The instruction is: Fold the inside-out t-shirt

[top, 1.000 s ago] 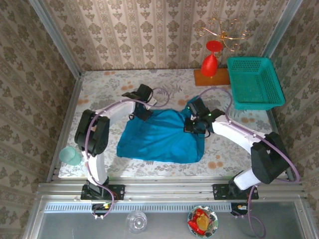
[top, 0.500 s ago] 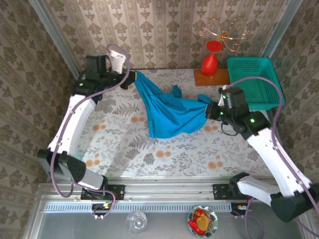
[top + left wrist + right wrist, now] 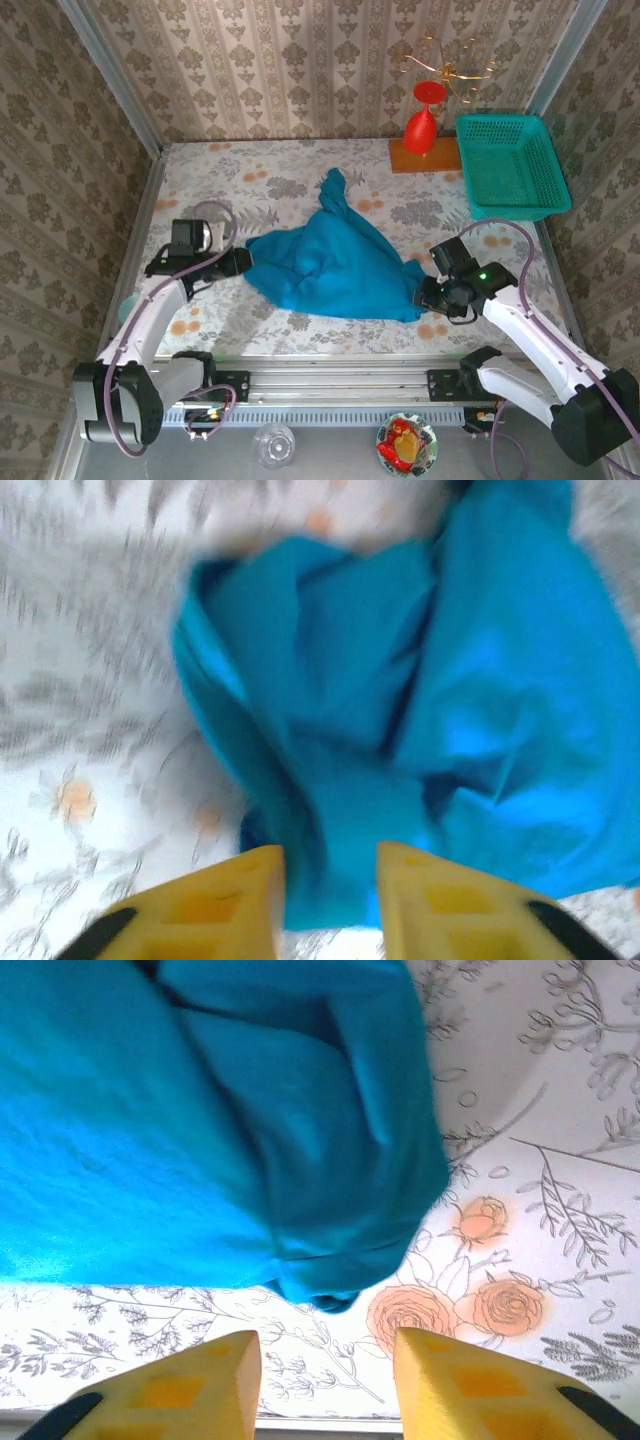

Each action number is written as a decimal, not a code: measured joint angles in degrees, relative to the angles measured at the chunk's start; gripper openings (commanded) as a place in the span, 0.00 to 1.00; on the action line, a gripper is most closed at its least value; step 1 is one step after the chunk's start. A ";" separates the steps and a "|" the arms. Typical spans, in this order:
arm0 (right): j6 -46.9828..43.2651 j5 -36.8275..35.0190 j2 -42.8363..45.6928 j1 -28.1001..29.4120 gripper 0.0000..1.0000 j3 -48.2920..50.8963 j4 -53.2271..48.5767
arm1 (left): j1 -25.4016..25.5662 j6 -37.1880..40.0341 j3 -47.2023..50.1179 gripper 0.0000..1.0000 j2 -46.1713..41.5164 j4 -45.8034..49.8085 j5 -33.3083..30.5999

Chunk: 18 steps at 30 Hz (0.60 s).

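Top view, t-shirt: crumpled heap on the table, left of the green basket and well apart from it.
Top view, grippers: left gripper far left of the basket; right gripper nearer the arms than the basket.
Left wrist view: blurred; fingers parted, the t-shirt hem lying in the gap.
Right wrist view: fingers wide apart, holding nothing; t-shirt corner just ahead.

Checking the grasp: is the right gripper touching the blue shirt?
Apart. The right wrist view shows the right gripper open, with a strip of bare tablecloth between its fingertips and the nearest corner of the shirt.
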<state>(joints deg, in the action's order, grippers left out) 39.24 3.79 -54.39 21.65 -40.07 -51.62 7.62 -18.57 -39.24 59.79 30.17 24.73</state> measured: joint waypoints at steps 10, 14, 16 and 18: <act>-0.57 -0.15 -6.10 0.46 0.48 -6.29 3.87 | 11.61 7.52 -11.08 0.54 10.69 5.18 -15.08; -1.31 0.50 -8.39 1.86 0.48 -7.13 5.44 | 13.42 9.40 -13.03 0.51 19.06 5.73 -21.29; -1.51 0.76 -9.33 2.47 0.48 -7.17 6.12 | 13.31 9.42 -13.00 0.48 22.60 5.90 -24.52; -1.55 0.94 -10.29 2.91 0.48 -7.23 6.51 | 12.92 9.31 -12.98 0.47 25.40 5.84 -27.47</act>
<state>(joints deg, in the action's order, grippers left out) 37.69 4.73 -64.69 24.56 -47.31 -45.10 20.53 -9.26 -52.23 85.19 36.01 -2.74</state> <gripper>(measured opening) 0.481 0.479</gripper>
